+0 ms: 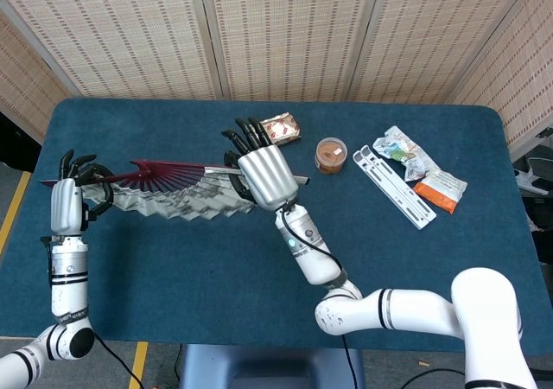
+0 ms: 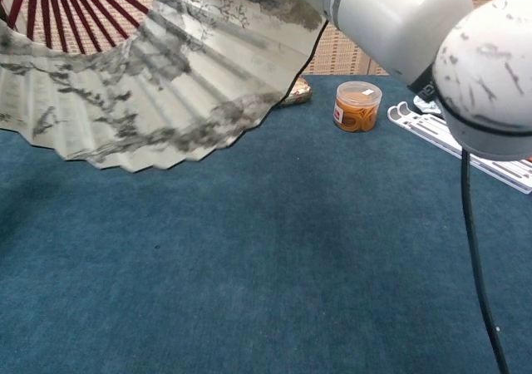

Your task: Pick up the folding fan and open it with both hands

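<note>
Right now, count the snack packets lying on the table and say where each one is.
3. A red-and-white packet lies behind the right hand; a crumpled green-and-white packet and an orange packet lie at the far right. The fan could hide more.

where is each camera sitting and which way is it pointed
Head view: sits high above the table, looking down over it; shows both arms, the left hand and right hand holding the spread folding fan.
Chest view: sits low near the table's front edge, looking across it toward the back screen; only the right arm looms close, the fan above.
Both share the fan, the orange-filled jar, the white rack and the right arm.
</note>
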